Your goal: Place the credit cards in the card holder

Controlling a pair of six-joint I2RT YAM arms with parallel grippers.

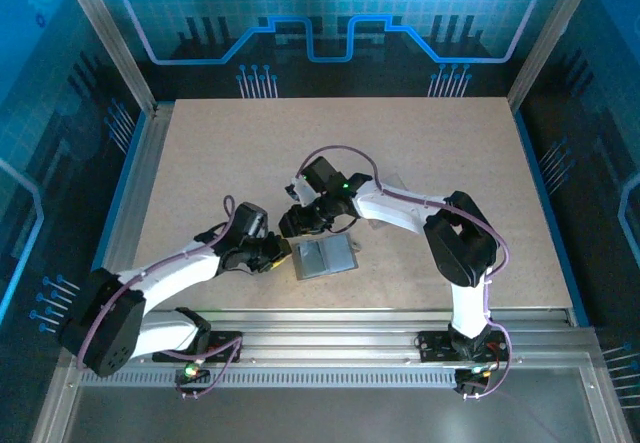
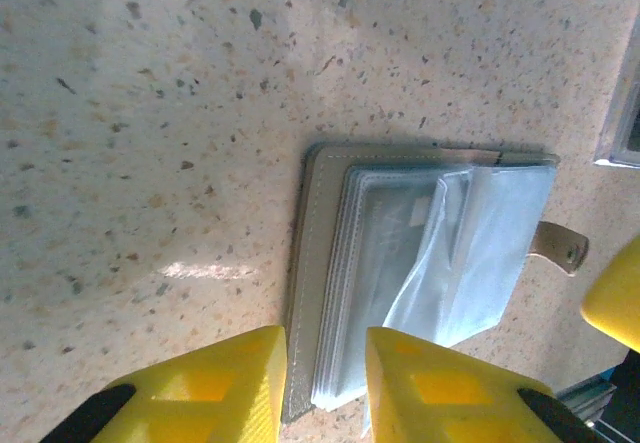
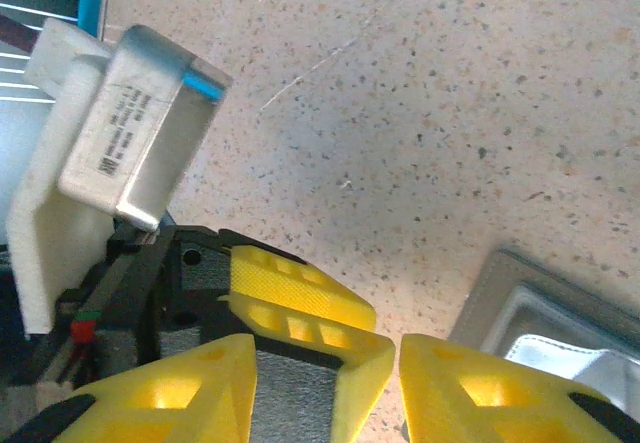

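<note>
Your card holder (image 1: 322, 259) lies open low-centre in the top view, the left gripper (image 1: 283, 255) and right gripper (image 1: 298, 225) close beside it, jaws apart and empty; whether its sleeves (image 2: 430, 263) already hold the credit cards you cannot tell.

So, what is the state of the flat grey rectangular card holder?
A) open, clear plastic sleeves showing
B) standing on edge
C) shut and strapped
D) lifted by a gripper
A: the card holder lies flat on the table, its clear sleeves exposed and its strap undone.
</note>
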